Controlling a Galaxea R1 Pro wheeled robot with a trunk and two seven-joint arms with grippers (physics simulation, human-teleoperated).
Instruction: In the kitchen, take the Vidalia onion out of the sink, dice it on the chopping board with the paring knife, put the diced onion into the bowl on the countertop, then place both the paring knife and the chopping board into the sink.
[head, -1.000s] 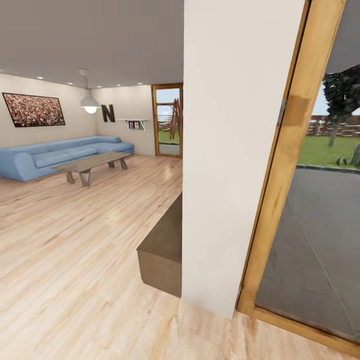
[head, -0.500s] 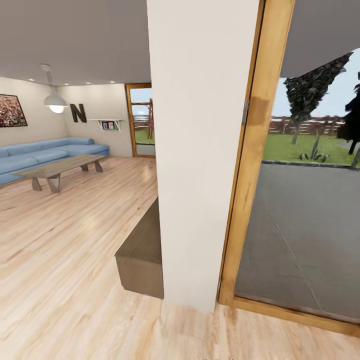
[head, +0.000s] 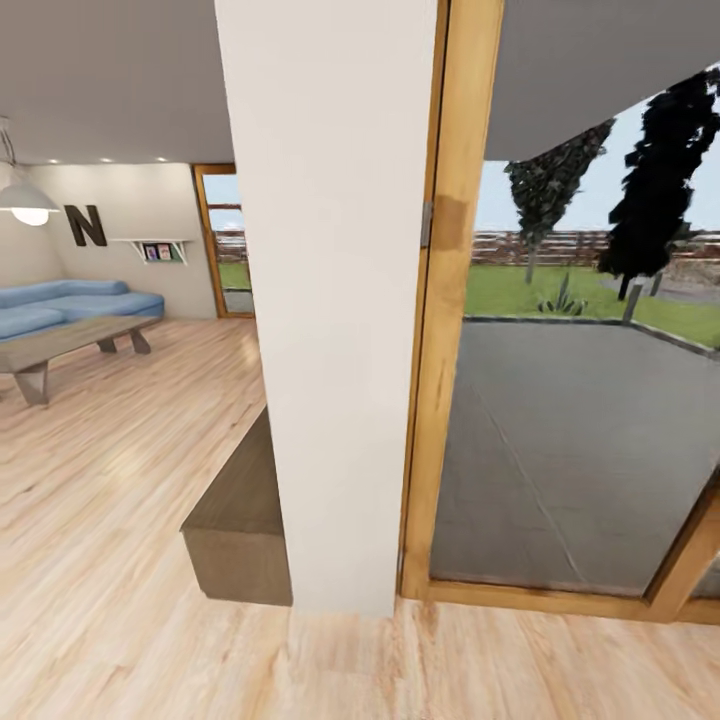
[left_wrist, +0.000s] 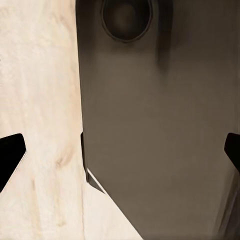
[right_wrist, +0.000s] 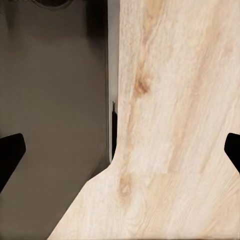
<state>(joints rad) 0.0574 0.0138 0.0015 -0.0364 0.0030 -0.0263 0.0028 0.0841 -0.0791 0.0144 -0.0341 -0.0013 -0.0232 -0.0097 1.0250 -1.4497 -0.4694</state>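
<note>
I face a white wall pillar (head: 330, 300) with a living room on its left and a wood-framed glass door (head: 450, 300) on its right. In the left wrist view my left gripper (left_wrist: 120, 155) is open, its dark fingertips (left_wrist: 10, 157) far apart over the light wood floor (left_wrist: 40, 100) and a dark grey body part of the robot (left_wrist: 160, 125). In the right wrist view my right gripper (right_wrist: 120, 155) is open too, with nothing between its fingertips (right_wrist: 10, 152), above the same floor (right_wrist: 175, 125).
A low brown cabinet (head: 235, 520) juts out at the pillar's foot. Further left stand a blue sofa (head: 60, 305) and a wooden coffee table (head: 60, 345). Behind the glass lies a grey patio (head: 560, 450) and lawn. Open wood floor (head: 100, 560) stretches left.
The whole head view has swung to the right: pillar, sofa and table have slid leftward in the picture and more of the patio shows. The camera turned, not the furniture.
</note>
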